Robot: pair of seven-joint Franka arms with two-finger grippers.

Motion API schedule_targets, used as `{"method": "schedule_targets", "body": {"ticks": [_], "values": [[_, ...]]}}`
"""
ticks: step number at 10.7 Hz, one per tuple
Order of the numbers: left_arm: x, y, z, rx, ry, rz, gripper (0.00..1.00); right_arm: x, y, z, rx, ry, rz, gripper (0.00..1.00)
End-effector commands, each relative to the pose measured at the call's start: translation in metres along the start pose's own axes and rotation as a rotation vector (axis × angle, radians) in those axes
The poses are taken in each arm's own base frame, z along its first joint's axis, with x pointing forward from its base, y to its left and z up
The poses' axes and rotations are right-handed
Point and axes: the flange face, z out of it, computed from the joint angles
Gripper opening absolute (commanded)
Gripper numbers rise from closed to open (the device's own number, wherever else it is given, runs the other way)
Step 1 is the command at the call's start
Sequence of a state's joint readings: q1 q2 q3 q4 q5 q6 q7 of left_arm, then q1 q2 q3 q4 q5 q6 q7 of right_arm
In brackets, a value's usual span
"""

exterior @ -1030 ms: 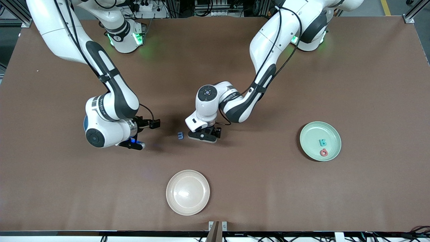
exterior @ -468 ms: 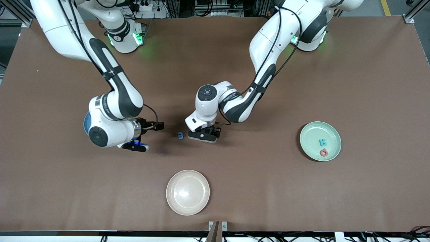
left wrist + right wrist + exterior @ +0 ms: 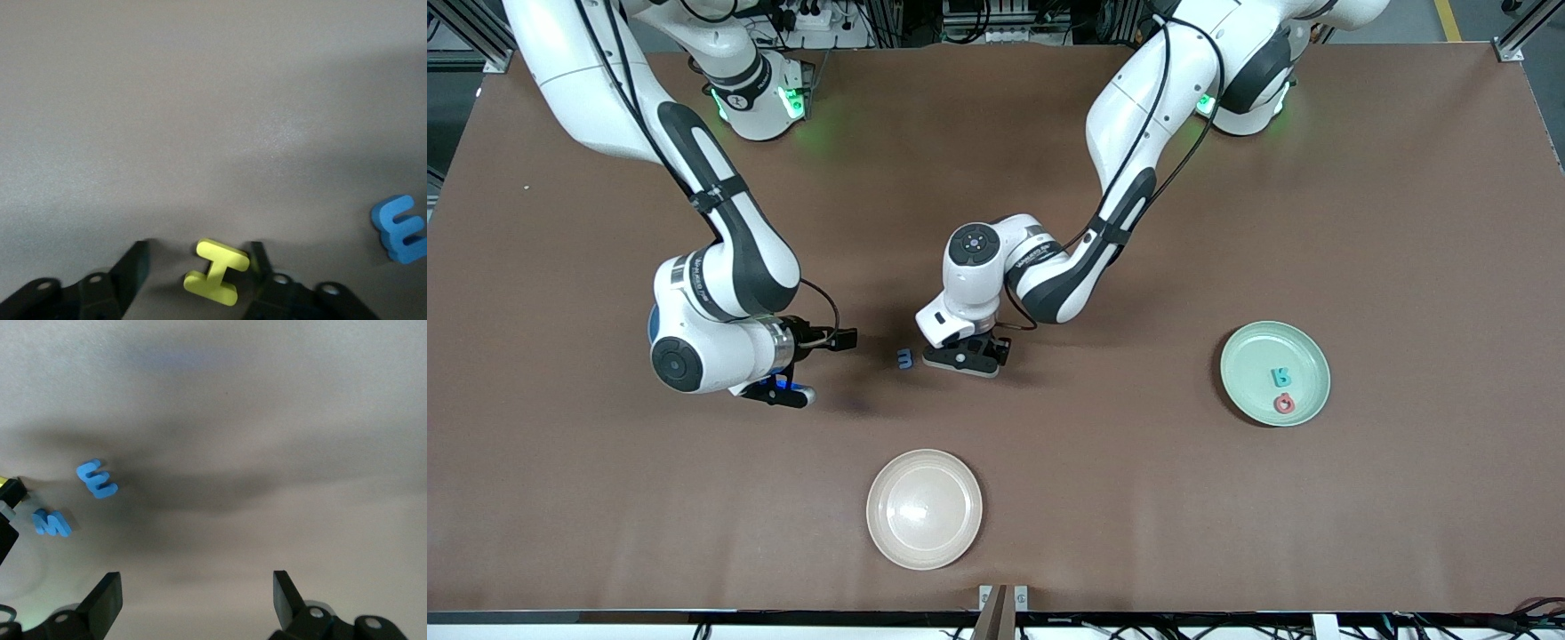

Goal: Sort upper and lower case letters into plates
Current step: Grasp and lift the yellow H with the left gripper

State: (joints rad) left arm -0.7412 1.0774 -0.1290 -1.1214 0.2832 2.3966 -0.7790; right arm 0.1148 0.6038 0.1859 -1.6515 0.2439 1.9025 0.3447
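Observation:
My left gripper (image 3: pixel 960 359) is low on the table near its middle, open around a yellow letter (image 3: pixel 217 272) lying flat. One finger (image 3: pixel 257 261) touches the letter and the other finger (image 3: pixel 136 263) stands apart from it. A blue letter (image 3: pixel 905 358) (image 3: pixel 400 229) lies just beside it, toward the right arm's end. My right gripper (image 3: pixel 778 391) (image 3: pixel 197 587) hangs open and empty over bare table and sees two blue letters, an E (image 3: pixel 97 479) and an m (image 3: pixel 52 522). The mint green plate (image 3: pixel 1249 356) holds a teal letter (image 3: pixel 1281 377) and a red letter (image 3: pixel 1283 404).
A cream-beige plate (image 3: pixel 924 508) sits near the front edge, nearer the front camera than both grippers. A sliver of sky blue (image 3: pixel 651 322) shows from under the right arm's wrist.
The right arm's wrist and gripper have shifted slightly over the table. The left gripper stays low at the same spot beside the blue letter.

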Motion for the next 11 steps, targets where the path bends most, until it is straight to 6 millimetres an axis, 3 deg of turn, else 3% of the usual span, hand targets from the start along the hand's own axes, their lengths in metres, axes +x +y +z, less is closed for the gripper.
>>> {"method": "schedule_targets", "body": {"ticks": [1, 2, 4, 7, 9, 11], "values": [[-0.005, 0.007, 0.010, -0.008, 0.003, -0.026, 0.56, -0.009, -0.032, 0.000, -0.027, 0.060, 0.081, 1.00], [-0.005, 0.007, 0.010, -0.008, 0.003, -0.026, 0.55, -0.014, -0.045, 0.005, -0.045, 0.089, 0.117, 1.00], [-0.005, 0.007, 0.010, -0.008, 0.003, -0.027, 0.50, -0.011, -0.051, 0.010, -0.051, 0.131, 0.128, 1.00], [-0.005, 0.008, 0.010, -0.009, 0.002, -0.027, 0.33, -0.010, -0.050, 0.017, -0.050, 0.134, 0.129, 1.00], [-0.004, 0.007, 0.009, -0.010, 0.004, -0.027, 0.14, -0.010, -0.050, 0.018, -0.050, 0.134, 0.129, 1.00], [-0.004, 0.007, 0.007, -0.012, 0.004, -0.031, 0.09, -0.009, -0.049, 0.021, -0.051, 0.130, 0.131, 1.00]]}}
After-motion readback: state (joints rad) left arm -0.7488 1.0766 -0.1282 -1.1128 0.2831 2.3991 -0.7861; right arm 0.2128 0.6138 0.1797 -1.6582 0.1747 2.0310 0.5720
